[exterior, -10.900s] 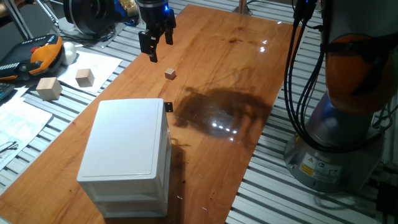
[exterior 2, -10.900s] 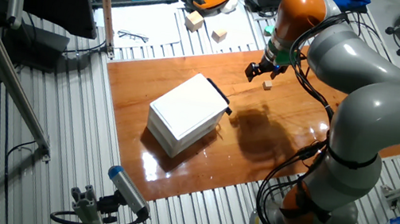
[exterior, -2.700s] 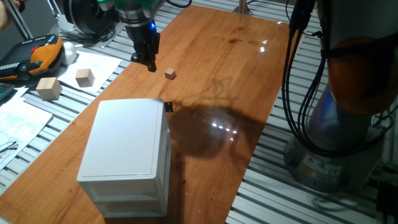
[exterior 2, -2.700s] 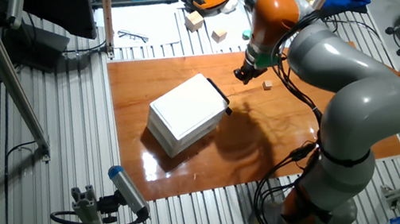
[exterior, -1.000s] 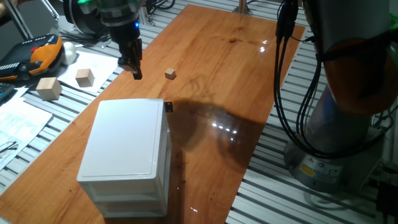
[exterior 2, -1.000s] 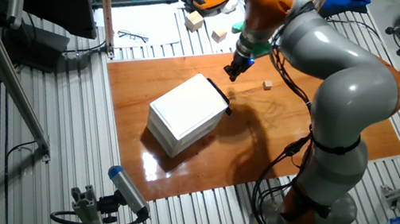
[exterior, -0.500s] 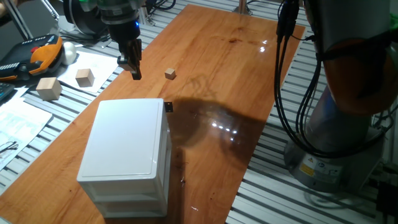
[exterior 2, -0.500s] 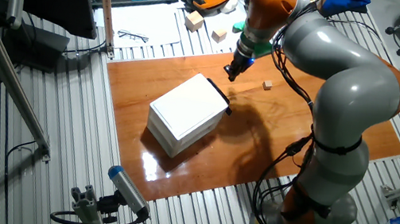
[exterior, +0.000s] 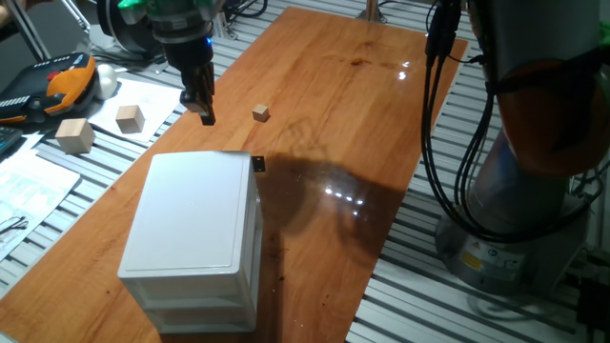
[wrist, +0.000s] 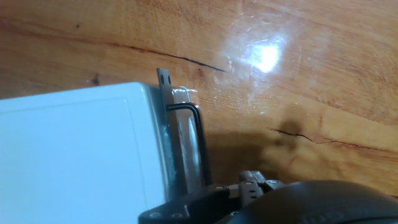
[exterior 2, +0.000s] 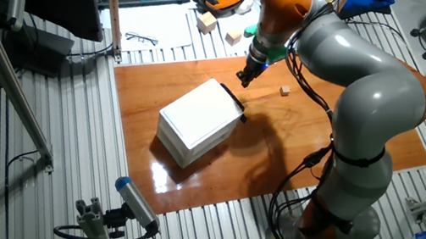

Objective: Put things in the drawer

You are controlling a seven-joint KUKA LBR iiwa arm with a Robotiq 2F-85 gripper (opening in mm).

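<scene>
The tiny tan cube (exterior: 261, 113) lies on the wooden table, to the right of my gripper (exterior: 204, 114). The gripper hangs just beyond the far top edge of the white cabinet (exterior: 195, 229), its fingers pressed together with nothing between them. The drawer is the cabinet's top level and sits pushed in, its black knob (exterior: 257, 163) facing the cube's side. In the other fixed view the gripper (exterior 2: 243, 78) is above the cabinet's far corner and left of the cube (exterior 2: 284, 90). The hand view shows the cabinet top (wrist: 74, 155) and the knob (wrist: 186, 140); the cube is out of that view.
Two larger pale wooden blocks (exterior: 74, 135) (exterior: 130, 118) sit on the slatted bench left of the table, beside papers (exterior: 29, 191) and an orange-black pendant (exterior: 57, 81). The robot's base (exterior: 534, 191) and hanging cables (exterior: 443, 114) stand at the right.
Since the earliest frames the gripper's fingers have come together and it has moved left, away from the cube. Over the last second it has barely shifted. Cube and cabinet stayed put.
</scene>
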